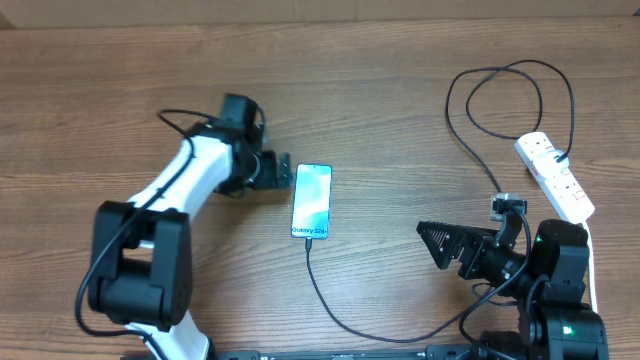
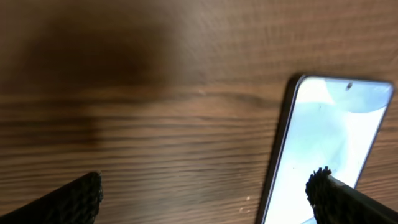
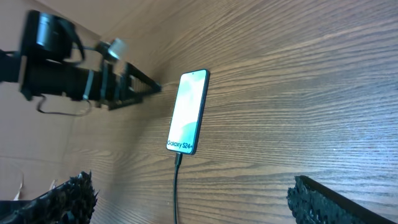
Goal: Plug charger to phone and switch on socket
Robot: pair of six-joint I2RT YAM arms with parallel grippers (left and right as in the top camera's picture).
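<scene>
The phone (image 1: 312, 201) lies flat mid-table, screen lit teal with "Galaxy S24+" text; it also shows in the right wrist view (image 3: 188, 111) and the left wrist view (image 2: 329, 143). The black charger cable (image 1: 330, 305) has its tip in the phone's near end (image 3: 179, 157) and loops right and back to the white socket strip (image 1: 555, 176) at the far right. My left gripper (image 1: 283, 170) is open at the phone's far left corner, both fingers left of the phone (image 2: 202, 193). My right gripper (image 1: 440, 243) is open and empty, right of the phone (image 3: 193, 199).
The socket's thick white cord (image 1: 592, 265) runs down the right edge beside my right arm. The black cable makes a big loop (image 1: 510, 100) at the back right. Bare wooden tabletop (image 1: 400, 120) lies between the phone and the socket.
</scene>
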